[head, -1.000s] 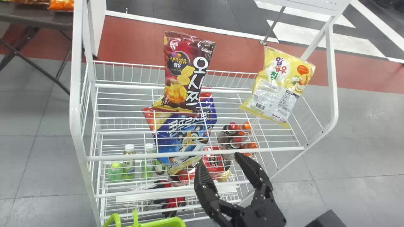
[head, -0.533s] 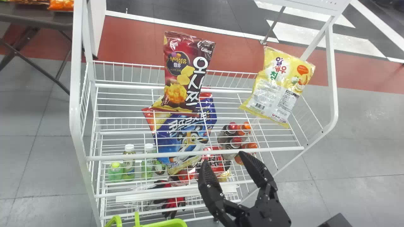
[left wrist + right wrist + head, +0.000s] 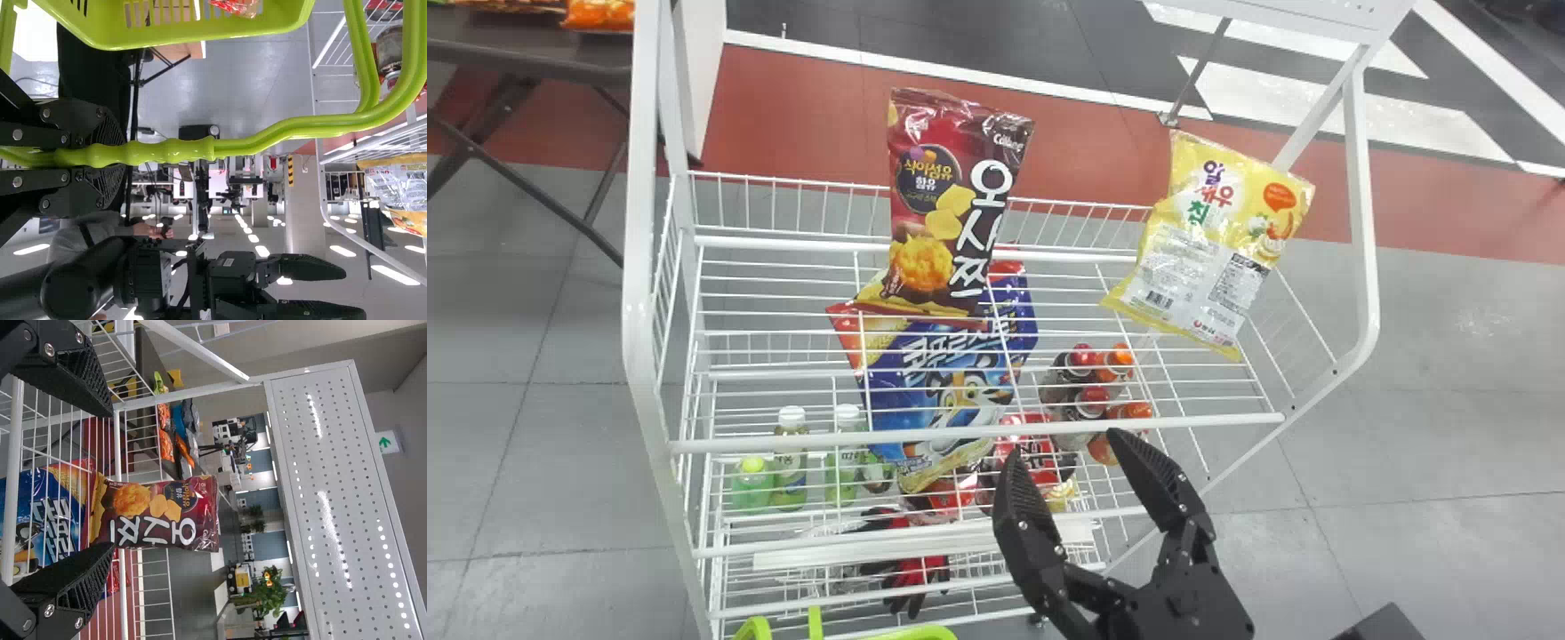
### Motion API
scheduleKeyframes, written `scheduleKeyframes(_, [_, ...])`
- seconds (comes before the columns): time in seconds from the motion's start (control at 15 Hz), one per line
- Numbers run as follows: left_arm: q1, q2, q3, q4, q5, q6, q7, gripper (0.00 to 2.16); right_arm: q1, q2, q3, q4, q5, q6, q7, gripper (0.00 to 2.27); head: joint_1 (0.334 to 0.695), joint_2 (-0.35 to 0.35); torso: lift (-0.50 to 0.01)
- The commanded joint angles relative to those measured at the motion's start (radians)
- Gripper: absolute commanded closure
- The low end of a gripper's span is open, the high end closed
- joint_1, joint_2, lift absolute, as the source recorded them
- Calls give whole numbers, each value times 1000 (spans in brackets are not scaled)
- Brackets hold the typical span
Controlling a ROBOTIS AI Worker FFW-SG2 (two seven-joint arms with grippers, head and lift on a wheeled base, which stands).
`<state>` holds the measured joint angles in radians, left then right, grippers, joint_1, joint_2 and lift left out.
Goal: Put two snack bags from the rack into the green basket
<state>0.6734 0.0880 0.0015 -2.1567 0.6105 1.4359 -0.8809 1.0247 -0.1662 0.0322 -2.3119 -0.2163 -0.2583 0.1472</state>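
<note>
A dark tabletop (image 3: pixel 516 55) at the far left carries orange snack packs (image 3: pixel 601 12). The left pincer (image 3: pixel 110 157) is closed around the green handle (image 3: pixel 177 150) of the green basket (image 3: pixel 914 634), whose rim shows at the head view's bottom edge, left of centre. On the lower part of the white wire rack (image 3: pixel 640 267) stand green bottles (image 3: pixel 791 467) with pale caps. Right of them, red and black gloves (image 3: pixel 914 569) lie lower down. Above, a maroon snack bag (image 3: pixel 951 204) stands on the top shelf, and a blue snack bag (image 3: pixel 951 382) shows through the wires beneath it. The right pincer (image 3: pixel 1065 443) is wide open at the rack's front, with nothing between its fingers, and touches neither bag. Behind its tips, through the shelf wires, are dark bottles (image 3: pixel 1069 373) with red caps, beside others with orange ones. Farthest right, a yellow snack bag (image 3: pixel 1214 244) leans at a tilt on the top shelf, its labelled side showing.
</note>
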Motion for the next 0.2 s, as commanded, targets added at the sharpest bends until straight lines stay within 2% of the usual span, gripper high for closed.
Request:
scheduleKeyframes(0.0, [2, -1, -1, -20, -3, 27, 8, 2138, -1, -1, 0, 0, -2, 0, 0, 130, 695, -350, -7])
scheduleKeyframes(0.13, [3, 3, -1, -26, -2, 30, 10, 2138, -1, -3, 0, -1, -6, -3, 0, 130, 695, -350, -7])
